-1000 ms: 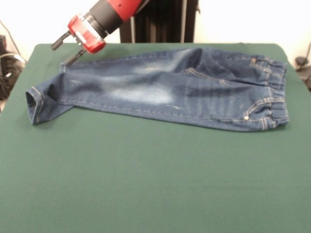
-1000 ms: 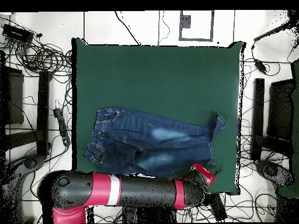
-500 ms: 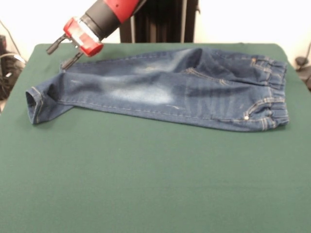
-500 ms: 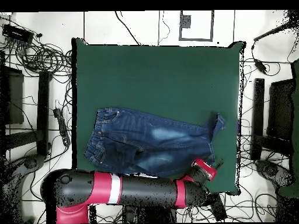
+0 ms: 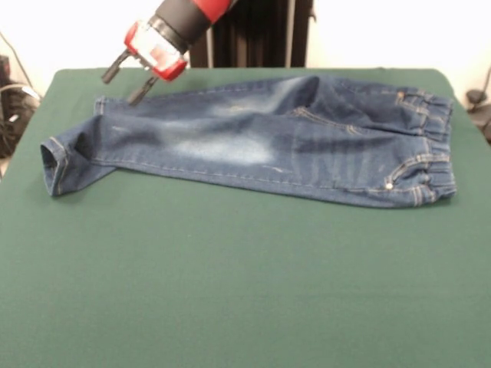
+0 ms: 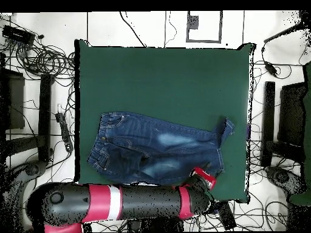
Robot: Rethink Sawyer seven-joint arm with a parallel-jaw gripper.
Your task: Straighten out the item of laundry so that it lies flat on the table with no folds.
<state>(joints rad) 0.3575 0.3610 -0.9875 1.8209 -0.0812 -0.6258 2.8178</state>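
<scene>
The dark blue jeans (image 5: 253, 138) lie across the far half of the green table (image 5: 245, 284). Their gathered waistband (image 5: 430, 146) is at the right and the leg ends are at the left. One leg seems to lie on the other, and the near cuff (image 5: 57, 165) is bent sideways. My gripper (image 5: 123, 87) is open and empty, held a little above the far leg end at the jeans' far left. In the overhead view the jeans (image 6: 158, 148) lie near the table's (image 6: 164, 79) lower edge, with the gripper (image 6: 203, 178) at their lower right corner.
The robot's black pedestal (image 5: 253, 31) stands behind the table's far edge. Cables (image 6: 42, 57) and dark stands (image 6: 267, 121) lie on the floor around the table. The arm (image 6: 140, 203) stretches along the table's lower edge in the overhead view.
The gripper has moved right in the front view and slightly away from the cuff end, staying open. The jeans have not moved.
</scene>
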